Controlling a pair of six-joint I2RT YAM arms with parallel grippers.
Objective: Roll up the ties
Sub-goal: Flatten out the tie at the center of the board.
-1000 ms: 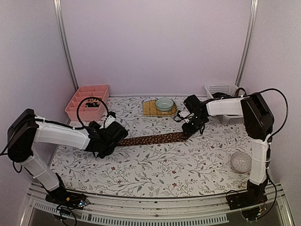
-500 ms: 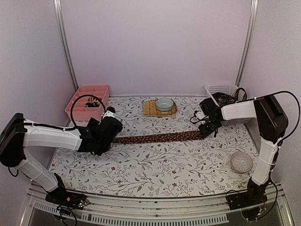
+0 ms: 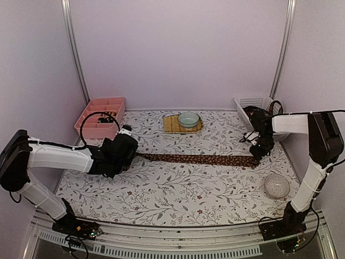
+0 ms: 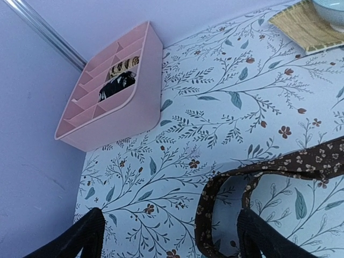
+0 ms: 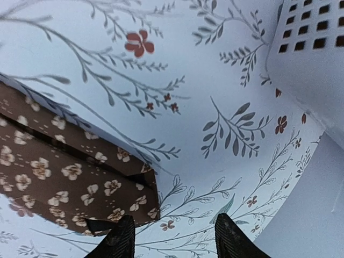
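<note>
One tie (image 3: 199, 159), dark brown with small light flowers, lies stretched flat across the table between the two arms. Its narrow end (image 4: 226, 188) curls in a loop on the cloth between my left gripper's (image 4: 172, 242) wide-open fingers, close to the right fingertip (image 4: 263, 239). The left gripper (image 3: 128, 152) is raised above that end. The wide end (image 5: 70, 183) lies flat beside my right gripper (image 5: 174, 242), its corner by the left fingertip (image 5: 118, 239); nothing is between those parted fingers. The right gripper (image 3: 262, 151) hovers just past that end.
A pink divided tray (image 3: 94, 127) at the back left holds rolled ties (image 4: 119, 75). A yellowish mat (image 3: 173, 125) with a pale bowl (image 3: 188, 119) sits at the back centre. A white basket (image 3: 252, 102) with dark fabric stands back right, and a clear patterned dome (image 3: 276, 185) front right.
The right gripper has moved right, drawing the tie's wide end with it, so the tie lies longer and straighter. The left gripper's fingers have spread wider around the narrow end.
</note>
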